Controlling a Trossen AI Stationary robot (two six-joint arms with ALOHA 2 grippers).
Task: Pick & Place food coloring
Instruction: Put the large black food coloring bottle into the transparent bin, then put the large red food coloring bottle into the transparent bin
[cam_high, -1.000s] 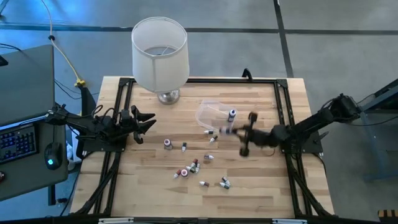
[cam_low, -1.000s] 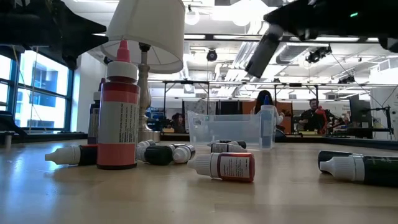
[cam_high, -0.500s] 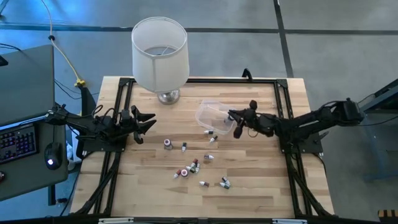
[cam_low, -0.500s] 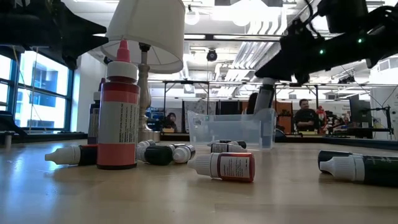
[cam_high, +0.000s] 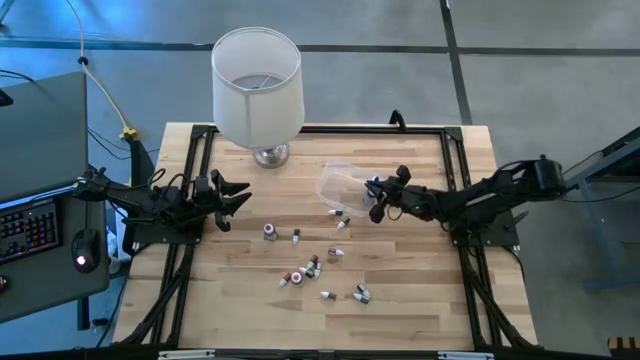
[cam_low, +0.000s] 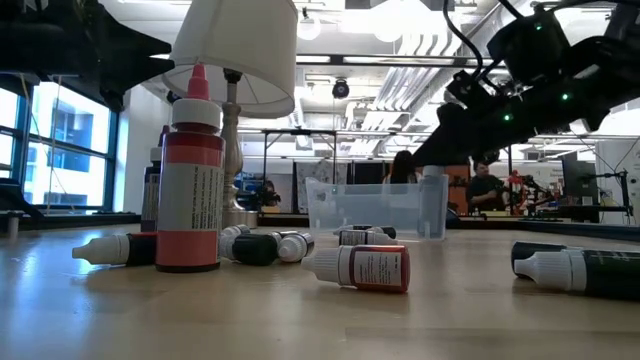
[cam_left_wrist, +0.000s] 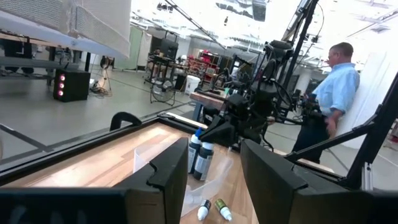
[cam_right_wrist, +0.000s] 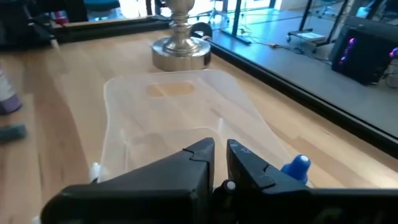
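Observation:
Several tiny food coloring bottles (cam_high: 312, 265) with white caps lie scattered on the wooden table's middle. In the low view a red one (cam_low: 190, 180) stands upright and others (cam_low: 365, 267) lie on their sides. Two bottles, one blue-capped, stand upright in the clear plastic tub (cam_high: 338, 183). My right gripper (cam_high: 376, 196) hangs over the tub's right side, shut, next to a blue cap in the right wrist view. My left gripper (cam_high: 240, 195) waits open at the table's left edge. My right gripper (cam_right_wrist: 221, 152) stands with its shut fingers over the tub, slanting down from the table's right. A bottle's blue cap (cam_right_wrist: 298, 165) shows just beside one finger (cam_right_wrist: 249, 171). Whether that finger touches it, I cannot tell.
A table lamp with a white shade (cam_high: 257, 85) stands at the far edge, left of the tub. Black frame rails (cam_high: 455, 170) run along the table's sides. A person (cam_left_wrist: 333, 93) stands in the room beyond the table. Bare wood lies near the front edge.
My right gripper has moved toward the table's far edge, down to the tub, and its arm has swung round. The bottles on the table and the left arm have kept still.

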